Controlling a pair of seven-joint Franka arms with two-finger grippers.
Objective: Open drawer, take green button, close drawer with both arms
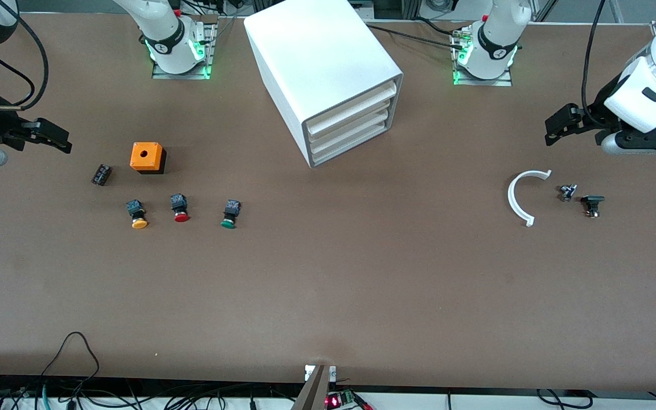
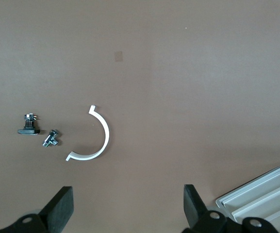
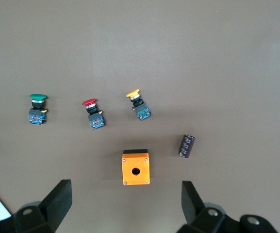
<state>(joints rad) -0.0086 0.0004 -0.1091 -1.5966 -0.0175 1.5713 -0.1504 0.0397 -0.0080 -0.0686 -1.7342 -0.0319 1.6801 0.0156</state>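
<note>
Matt brown table (image 1: 328, 285); smooth white plastic cabinet (image 1: 311, 51).

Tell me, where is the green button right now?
The green button lies on the table, last in a row beside the red button, nearer the front camera than the cabinet, toward the right arm's end.

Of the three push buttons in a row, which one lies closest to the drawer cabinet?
The green-capped button; the red-capped button and yellow-capped button lie farther from the cabinet.
</note>
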